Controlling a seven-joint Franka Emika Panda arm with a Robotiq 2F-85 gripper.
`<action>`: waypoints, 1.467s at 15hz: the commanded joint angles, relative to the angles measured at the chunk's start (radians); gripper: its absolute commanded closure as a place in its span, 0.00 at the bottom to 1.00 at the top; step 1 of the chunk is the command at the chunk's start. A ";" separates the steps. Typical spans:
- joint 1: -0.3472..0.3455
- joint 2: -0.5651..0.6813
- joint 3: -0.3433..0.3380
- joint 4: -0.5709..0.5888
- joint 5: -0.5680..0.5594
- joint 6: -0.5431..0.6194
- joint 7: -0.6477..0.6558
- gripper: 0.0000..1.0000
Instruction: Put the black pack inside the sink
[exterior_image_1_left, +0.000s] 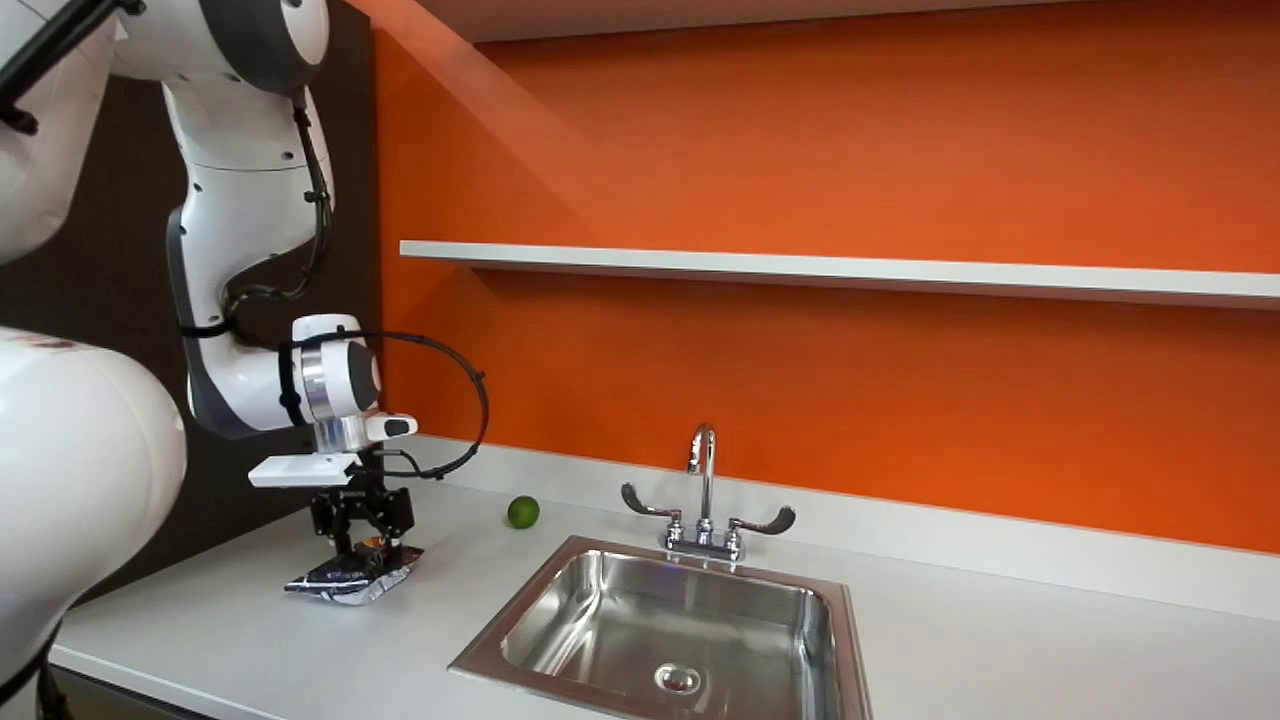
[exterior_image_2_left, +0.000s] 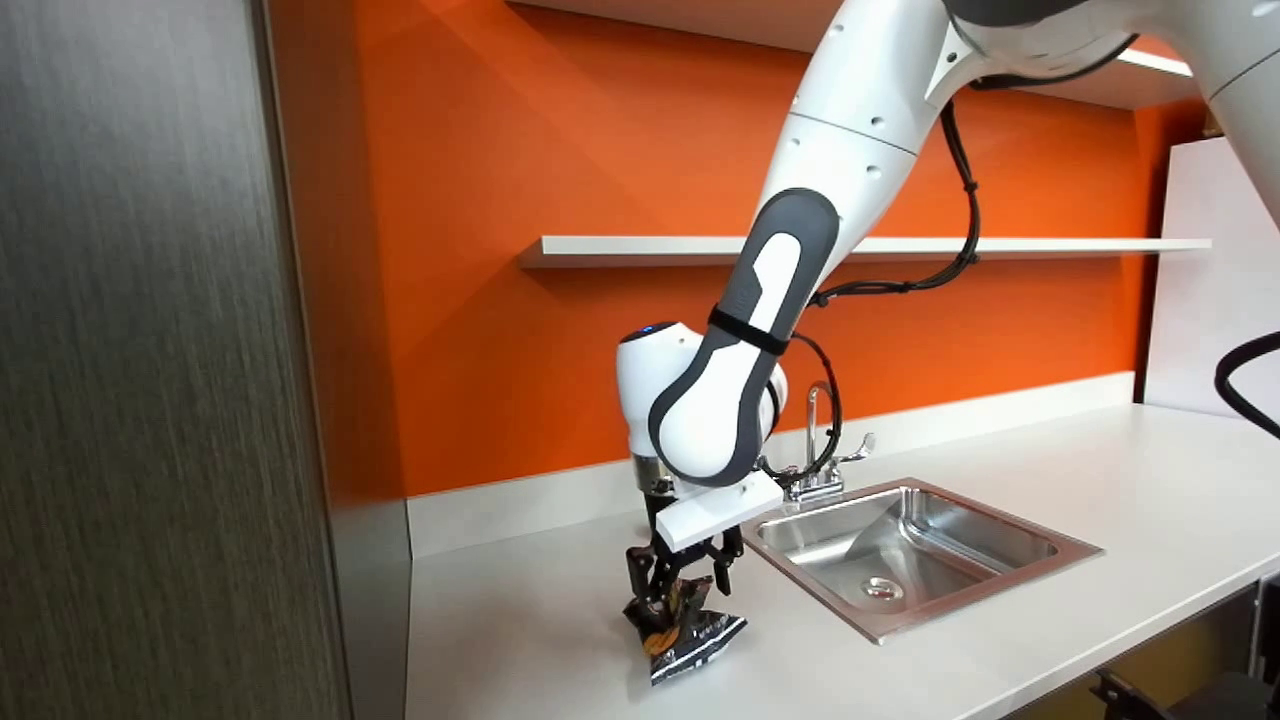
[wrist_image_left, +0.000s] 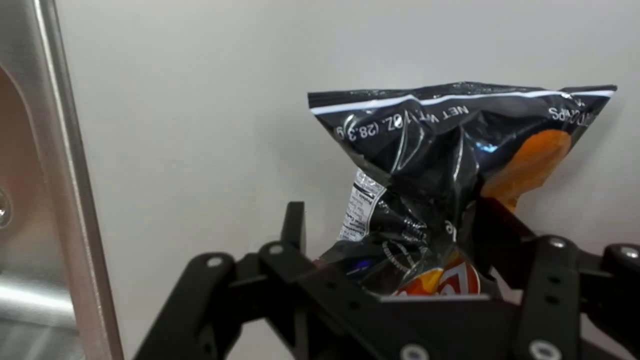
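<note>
The black pack (exterior_image_1_left: 350, 580) is a crinkled chip bag on the white counter, left of the sink in an exterior view. It also shows in an exterior view (exterior_image_2_left: 692, 645) and, with orange, red and white markings, in the wrist view (wrist_image_left: 425, 135). My gripper (exterior_image_1_left: 370, 555) points down over the pack with its fingers apart. In the wrist view the gripper (wrist_image_left: 389, 215) has one finger against the pack's pinched middle; the opposite finger stands apart from it over bare counter. The stainless sink (exterior_image_1_left: 528, 605) also shows its rim at the wrist view's left edge (wrist_image_left: 65, 165).
A small green lime (exterior_image_1_left: 523, 512) lies on the counter between gripper and sink, near the backsplash. The chrome faucet (exterior_image_1_left: 706, 500) stands behind the sink. A white shelf (exterior_image_1_left: 800, 270) crosses the orange wall above. A dark tall panel (exterior_image_2_left: 150, 350) bounds the counter's end.
</note>
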 joint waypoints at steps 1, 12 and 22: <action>0.019 0.006 -0.018 0.017 -0.005 -0.012 0.028 0.44; 0.023 -0.009 -0.046 0.005 -0.019 -0.002 0.040 1.00; -0.031 -0.206 -0.079 -0.042 -0.049 -0.035 0.014 1.00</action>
